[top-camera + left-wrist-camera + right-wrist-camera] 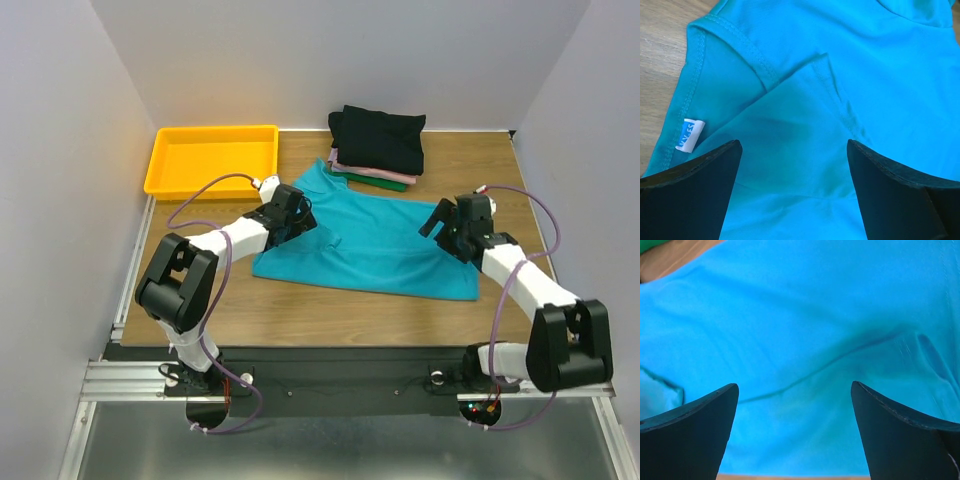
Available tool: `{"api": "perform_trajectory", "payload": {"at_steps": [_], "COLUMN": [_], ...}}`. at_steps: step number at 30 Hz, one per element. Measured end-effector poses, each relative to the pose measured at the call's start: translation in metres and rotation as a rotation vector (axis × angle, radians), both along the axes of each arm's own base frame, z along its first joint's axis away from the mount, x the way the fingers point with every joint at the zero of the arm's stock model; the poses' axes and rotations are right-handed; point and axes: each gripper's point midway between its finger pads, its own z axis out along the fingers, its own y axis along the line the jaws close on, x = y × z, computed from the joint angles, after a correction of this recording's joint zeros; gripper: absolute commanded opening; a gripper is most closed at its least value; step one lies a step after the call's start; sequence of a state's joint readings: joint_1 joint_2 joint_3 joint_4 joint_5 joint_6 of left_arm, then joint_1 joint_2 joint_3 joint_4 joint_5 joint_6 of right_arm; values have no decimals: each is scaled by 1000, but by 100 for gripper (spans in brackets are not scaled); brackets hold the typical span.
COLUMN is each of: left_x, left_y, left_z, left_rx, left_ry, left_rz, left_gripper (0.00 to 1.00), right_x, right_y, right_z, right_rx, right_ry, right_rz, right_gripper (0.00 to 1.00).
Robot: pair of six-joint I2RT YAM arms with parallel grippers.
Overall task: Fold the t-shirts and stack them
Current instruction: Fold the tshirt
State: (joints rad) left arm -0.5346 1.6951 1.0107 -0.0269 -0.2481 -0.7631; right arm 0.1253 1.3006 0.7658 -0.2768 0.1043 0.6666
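A teal t-shirt lies partly folded in the middle of the wooden table. My left gripper is open over its left end, near the collar; the left wrist view shows the teal cloth and a folded seam between my spread fingers, and a white label off to the left. My right gripper is open over the shirt's right end; the right wrist view shows creased teal cloth. A stack of folded shirts sits at the back: black on top, pale pink and dark green edges beneath.
A yellow plastic tray stands at the back left. Grey walls enclose the table on three sides. Purple cables loop from both arms. Bare wood lies between the shirt and the near edge.
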Motion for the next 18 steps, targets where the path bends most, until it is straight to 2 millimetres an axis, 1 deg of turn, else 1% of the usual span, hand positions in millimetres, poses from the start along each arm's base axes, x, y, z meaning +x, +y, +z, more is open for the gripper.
{"api": "perform_trajectory", "payload": {"at_steps": [3,6,9,11,13,14,15,18], "left_x": [0,-3,-14,-15,-20,-27,-33,-63], "left_y": [0,2,9,9,13,17,20,33], "left_z": [-1,-8,-24,-24,-24,-24,-24,-24], "left_rx": [0,2,19,5,-13,-25,-31,-65], "left_ry": [0,11,44,33,21,14,15,18], "left_rz": [1,4,13,23,38,50,56,83], "left_gripper": [98,98,98,98,98,98,98,98], "right_x": [-15,-24,-35,-43,-47,-44,-44,-52], "right_y": [0,0,3,4,4,6,6,9], "right_z": [7,4,-20,-43,-56,-53,-54,-54], "right_rx": [10,17,27,29,35,45,50,83], "right_ry": [-37,-41,35,112,150,132,128,110], "right_rz": [7,11,25,25,17,16,12,0], "right_gripper": [100,100,100,100,100,100,100,100]}}
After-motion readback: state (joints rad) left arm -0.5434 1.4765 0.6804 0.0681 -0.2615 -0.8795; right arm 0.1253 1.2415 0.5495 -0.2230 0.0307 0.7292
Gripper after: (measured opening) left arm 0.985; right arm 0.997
